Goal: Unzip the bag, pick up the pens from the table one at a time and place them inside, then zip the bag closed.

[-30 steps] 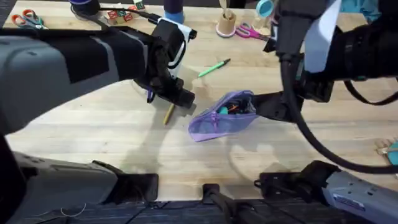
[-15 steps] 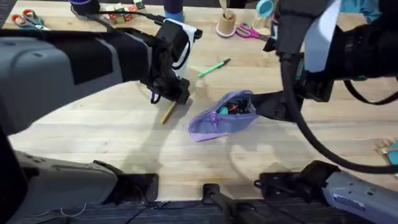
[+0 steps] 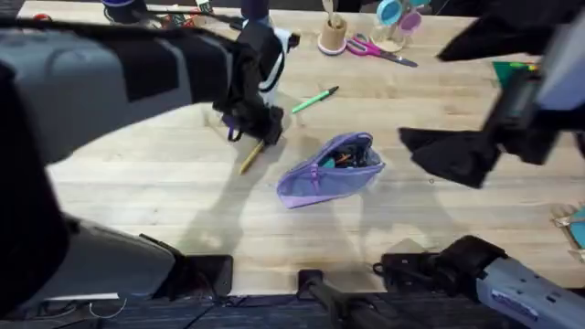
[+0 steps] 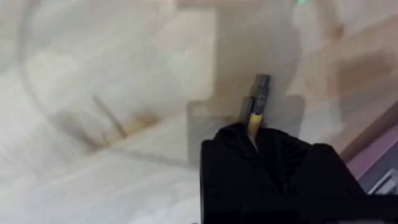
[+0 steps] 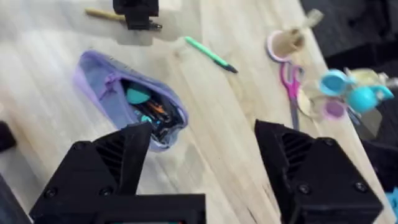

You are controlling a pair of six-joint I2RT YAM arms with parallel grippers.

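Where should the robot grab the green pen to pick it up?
Probably mid-barrel on the green pen, coming straight down with the fingers across its slim body. It lies flat on the table at a slant, apart from the bag, with room on both sides.

The table (image 3: 183, 210) is light butcher-block wood with visible plank seams and a smooth, low-sheen finish. The bag (image 3: 324, 174) is soft lavender cloth, matt and creased, with its zipper open. The green pen (image 3: 315, 99) appears to be smooth plastic. The yellow pen (image 3: 249, 160) has a yellow barrel with a dark end; its material cannot be told. The right gripper (image 5: 205, 168) fingers are matt black, probably moulded plastic. The left gripper (image 4: 255, 134) is likewise matt black.
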